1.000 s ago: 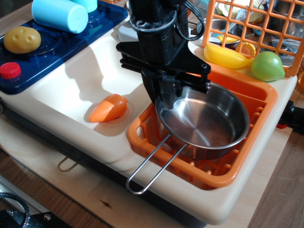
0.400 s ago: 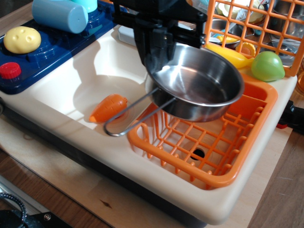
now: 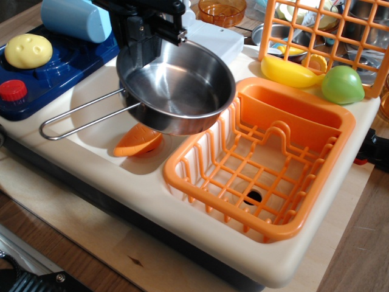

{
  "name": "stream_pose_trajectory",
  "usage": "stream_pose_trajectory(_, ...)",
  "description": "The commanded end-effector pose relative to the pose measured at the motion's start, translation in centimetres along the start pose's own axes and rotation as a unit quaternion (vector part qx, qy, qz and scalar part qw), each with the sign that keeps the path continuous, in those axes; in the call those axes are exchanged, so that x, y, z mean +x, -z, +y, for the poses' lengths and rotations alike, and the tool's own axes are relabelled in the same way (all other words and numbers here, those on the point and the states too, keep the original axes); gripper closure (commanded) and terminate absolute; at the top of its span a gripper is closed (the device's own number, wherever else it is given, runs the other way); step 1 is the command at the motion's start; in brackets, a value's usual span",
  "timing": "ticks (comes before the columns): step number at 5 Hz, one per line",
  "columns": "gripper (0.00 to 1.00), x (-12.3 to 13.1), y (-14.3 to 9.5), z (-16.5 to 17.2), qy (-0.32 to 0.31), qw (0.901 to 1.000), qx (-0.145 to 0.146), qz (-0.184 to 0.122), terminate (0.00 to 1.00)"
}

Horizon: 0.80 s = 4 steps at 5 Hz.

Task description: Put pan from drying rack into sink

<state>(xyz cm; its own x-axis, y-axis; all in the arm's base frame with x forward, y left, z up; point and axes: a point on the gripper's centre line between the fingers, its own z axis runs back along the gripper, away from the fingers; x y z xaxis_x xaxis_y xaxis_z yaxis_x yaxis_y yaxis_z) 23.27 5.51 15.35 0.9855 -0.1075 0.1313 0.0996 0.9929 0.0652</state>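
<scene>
— Where's the pan?

— My gripper grasps its far rim, above the sink. I'd lower it level, clear of the carrot, then release.

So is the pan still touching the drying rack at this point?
Apart. The single camera view shows the pan held up by the gripper over the sink, clear of the drying rack, whose lattice lies bare.
</scene>
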Motion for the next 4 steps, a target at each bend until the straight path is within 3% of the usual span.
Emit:
stream_pose_trajectory(1, 1.0, -0.1, 0.5, 3.1, 0.027, 0.997, 0.042, -0.058, 0.0)
stream_pose_trajectory(2, 0.0, 0.1, 1.4, 4.6, 0.05, 0.9931, 0.061, -0.087, 0.0)
stream_pose_trajectory(3, 0.0, 0.1, 1.4, 4.6, 0.05, 0.9931, 0.061, -0.087, 0.0)
stream_pose_trajectory(4, 0.0, 0.1, 1.4, 4.6, 0.05, 0.9931, 0.061, -0.087, 1.0)
